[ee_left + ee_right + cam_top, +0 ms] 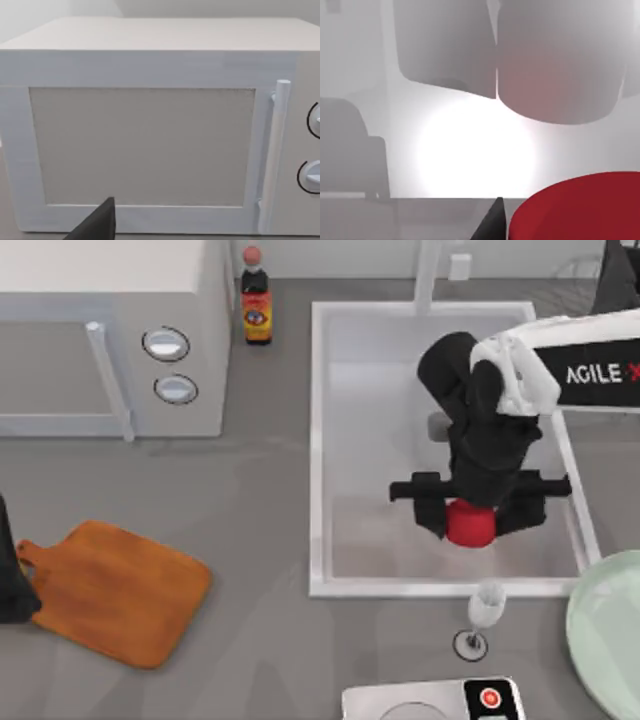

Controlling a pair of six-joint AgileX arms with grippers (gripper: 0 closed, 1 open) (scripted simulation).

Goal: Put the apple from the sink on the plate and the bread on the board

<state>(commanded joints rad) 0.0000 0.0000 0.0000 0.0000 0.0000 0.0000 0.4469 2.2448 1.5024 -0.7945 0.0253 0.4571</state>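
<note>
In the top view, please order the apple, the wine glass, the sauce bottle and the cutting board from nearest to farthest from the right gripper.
From the right gripper, over the sink:
1. Apple, directly under it.
2. Wine glass, just outside the sink's near rim.
3. Sauce bottle, at the back, left of the sink.
4. Cutting board, far left.

The apple (469,523) at the frame's lower right is smooth, matte red. The sink (325,440) around it looks like smooth white plastic or enamel (which one is unclear). At lower left, the board (115,590) shows orange-brown wood. The wine glass (484,610) is clear glass. The microwave (150,135) has a matte off-white casing.
</note>
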